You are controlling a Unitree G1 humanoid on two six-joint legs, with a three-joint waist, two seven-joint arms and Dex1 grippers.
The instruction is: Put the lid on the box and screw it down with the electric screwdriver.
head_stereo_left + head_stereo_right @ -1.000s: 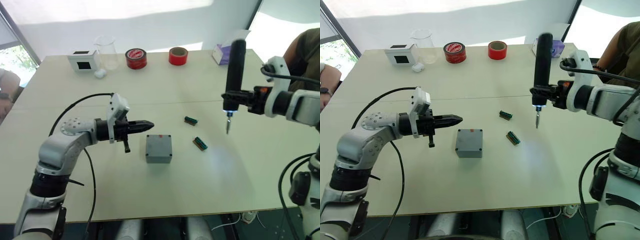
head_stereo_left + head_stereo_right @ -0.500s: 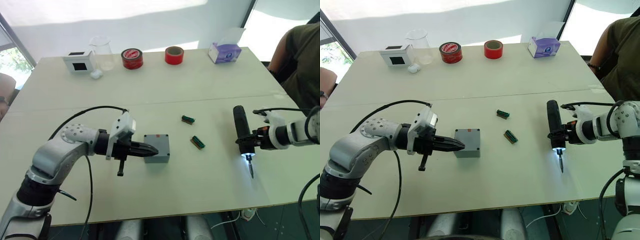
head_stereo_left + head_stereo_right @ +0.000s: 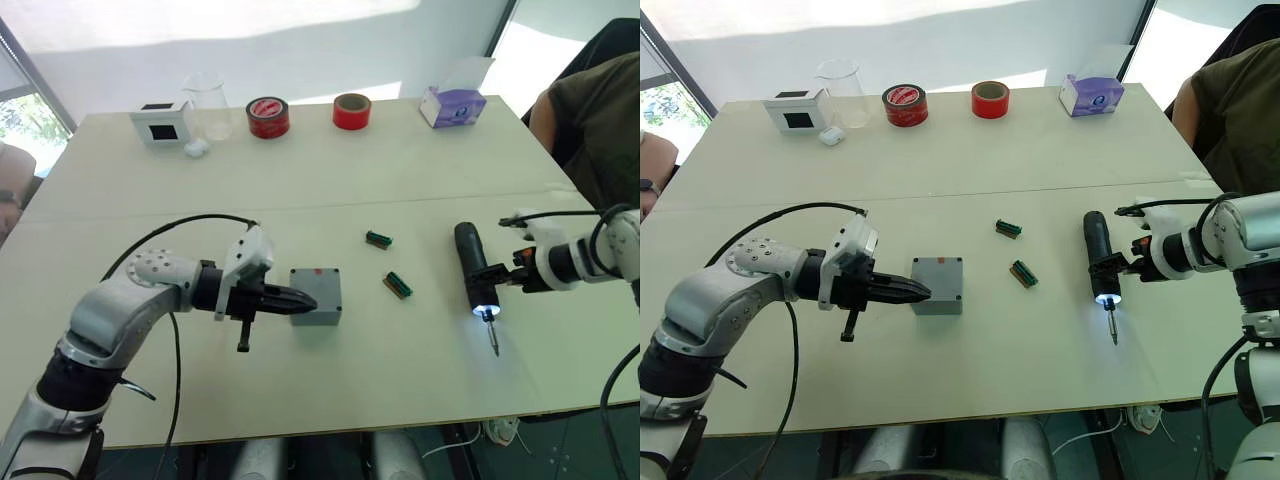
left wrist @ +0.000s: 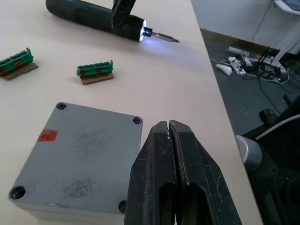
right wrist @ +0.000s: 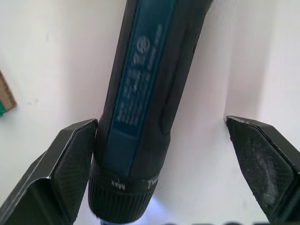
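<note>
We see the table (image 3: 970,150) filling the frame. The box (image 3: 938,285), lid on, sits centre-left, our left claw (image 3: 922,292) pinched closed at its edge. Centre-right the screwdriver (image 3: 1098,268) lies lit between our right claw's (image 5: 164,173) wide-spread fingers (image 5: 70,164).

Left pincer (image 3: 305,299) tip hides part of box (image 3: 322,291) near left edge.
</note>
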